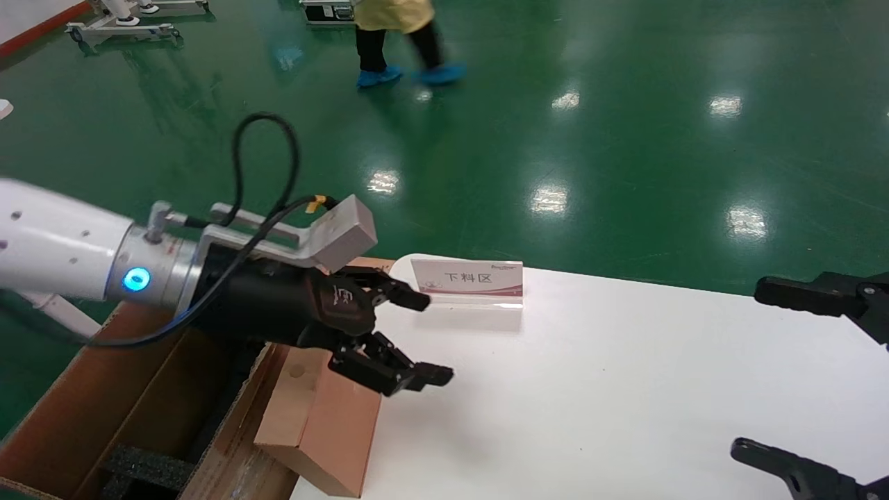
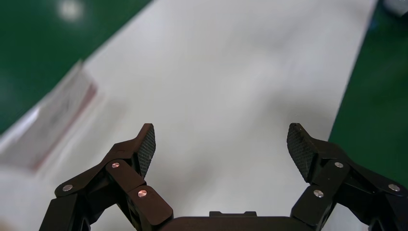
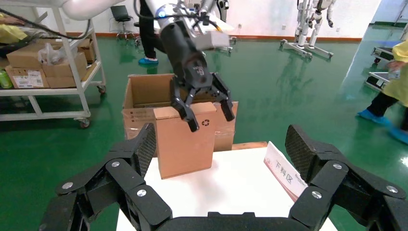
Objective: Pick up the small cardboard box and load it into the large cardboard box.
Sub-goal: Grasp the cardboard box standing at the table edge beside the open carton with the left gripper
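The small cardboard box (image 1: 333, 430) stands upright at the left edge of the white table (image 1: 625, 389); its recycling symbol shows on the face seen in the right wrist view (image 3: 185, 144). My left gripper (image 1: 434, 339) is open just above the box's top, with its fingers reaching out over the table. In the left wrist view the left gripper (image 2: 222, 144) has only bare table between its fingers. The large cardboard box (image 1: 104, 403) sits open beside the table on the left, black foam inside. My right gripper (image 1: 750, 368) is open at the table's right side.
A white sign card (image 1: 467, 278) with red trim stands near the table's far edge, also in the right wrist view (image 3: 284, 171). A person in blue shoe covers (image 1: 396, 35) walks on the green floor beyond. A shelf cart with cartons (image 3: 48, 62) stands to the left of the large box in the right wrist view.
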Controlling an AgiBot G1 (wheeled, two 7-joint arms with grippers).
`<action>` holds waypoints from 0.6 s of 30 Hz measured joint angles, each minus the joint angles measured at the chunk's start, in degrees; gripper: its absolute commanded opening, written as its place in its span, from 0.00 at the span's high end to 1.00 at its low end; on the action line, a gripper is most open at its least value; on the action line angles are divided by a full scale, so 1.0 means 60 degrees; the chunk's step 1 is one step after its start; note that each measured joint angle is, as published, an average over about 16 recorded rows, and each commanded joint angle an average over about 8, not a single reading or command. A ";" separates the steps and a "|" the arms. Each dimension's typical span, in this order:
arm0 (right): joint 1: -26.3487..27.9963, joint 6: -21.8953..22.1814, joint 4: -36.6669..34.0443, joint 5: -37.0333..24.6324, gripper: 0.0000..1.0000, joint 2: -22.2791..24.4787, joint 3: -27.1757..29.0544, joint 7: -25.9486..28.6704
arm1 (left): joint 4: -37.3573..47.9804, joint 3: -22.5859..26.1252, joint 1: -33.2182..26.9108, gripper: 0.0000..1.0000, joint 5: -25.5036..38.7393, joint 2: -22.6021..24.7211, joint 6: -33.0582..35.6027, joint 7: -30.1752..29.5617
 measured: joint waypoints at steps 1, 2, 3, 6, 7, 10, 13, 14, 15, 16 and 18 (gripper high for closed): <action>0.0000 0.0000 0.0000 0.0000 0.00 0.0000 -0.0001 0.0000 | -0.0010 0.0258 -0.0296 0.00 0.0342 0.0066 0.0102 -0.0416; 0.0000 0.0001 0.0000 0.0001 0.00 0.0001 -0.0001 -0.0001 | -0.0017 0.0522 -0.0594 0.00 0.0662 0.0138 0.0203 -0.0823; 0.0001 0.0001 0.0000 0.0001 0.00 0.0001 -0.0002 -0.0001 | -0.0022 0.0796 -0.0895 0.00 0.0973 0.0209 0.0300 -0.1229; 0.0001 0.0002 0.0000 0.0003 0.00 0.0002 -0.0004 -0.0002 | -0.0035 0.1689 -0.1812 0.00 0.1823 0.0436 0.0558 -0.2384; 0.0001 0.0002 0.0000 0.0003 0.00 0.0002 -0.0005 -0.0003 | -0.0038 0.1999 -0.2110 0.00 0.2066 0.0509 0.0623 -0.2743; 0.0002 0.0003 0.0000 0.0005 0.00 0.0003 -0.0007 -0.0004 | -0.0046 0.2974 -0.2962 0.00 0.2640 0.0708 0.0734 -0.3718; 0.0002 0.0004 0.0000 0.0006 0.00 0.0004 -0.0009 -0.0005 | -0.0060 0.3956 -0.3721 0.00 0.2956 0.0851 0.0754 -0.4542; 0.0002 0.0004 0.0000 0.0007 0.00 0.0004 -0.0010 -0.0005 | -0.0066 0.4270 -0.3956 0.00 0.3019 0.0889 0.0751 -0.4784; 0.0002 0.0005 0.0000 0.0007 0.00 0.0004 -0.0011 -0.0005 | -0.0072 0.4577 -0.4183 0.00 0.3069 0.0924 0.0748 -0.5013; 0.0003 0.0005 0.0000 0.0008 0.00 0.0005 -0.0011 -0.0006 | -0.0077 0.4880 -0.4402 0.00 0.3103 0.0957 0.0743 -0.5237; 0.0003 0.0005 0.0000 0.0009 0.00 0.0005 -0.0013 -0.0006 | -0.0087 0.5450 -0.4802 0.00 0.3129 0.1014 0.0732 -0.5644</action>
